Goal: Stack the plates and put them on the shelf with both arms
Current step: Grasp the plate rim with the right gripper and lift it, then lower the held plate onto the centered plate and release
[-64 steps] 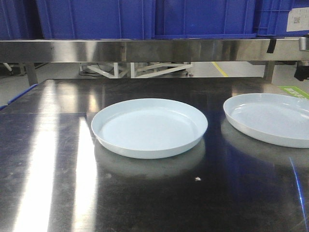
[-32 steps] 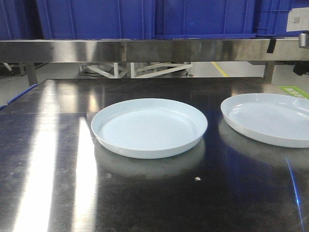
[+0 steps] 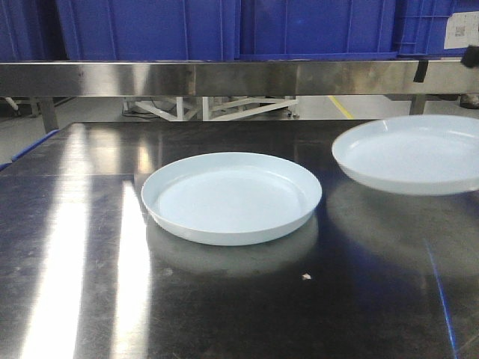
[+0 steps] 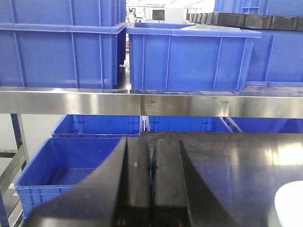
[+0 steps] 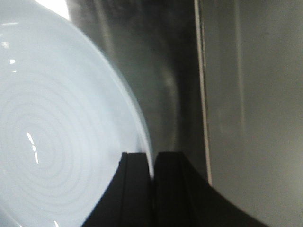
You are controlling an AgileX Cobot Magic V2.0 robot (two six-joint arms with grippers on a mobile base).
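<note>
- Right gripper (image 5: 152,165): clamped on the rim of the held plate (image 3: 412,153), frame right.
- Resting plate (image 3: 232,196): located lower left of it, at centre.
- Left gripper (image 4: 151,175): closed on nothing.

One plate (image 3: 232,198) lies mid-tabletop (image 3: 75,247); the other plate (image 3: 412,153) hangs above it, rightward — shelf (image 3: 224,78) behind, crates (image 3: 150,30) on it.

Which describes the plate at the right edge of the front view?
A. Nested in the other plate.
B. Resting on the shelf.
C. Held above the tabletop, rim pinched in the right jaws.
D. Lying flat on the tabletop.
C: the right jaws are shut on the rim of the plate, and the front view shows it hanging clear of the tabletop.
</note>
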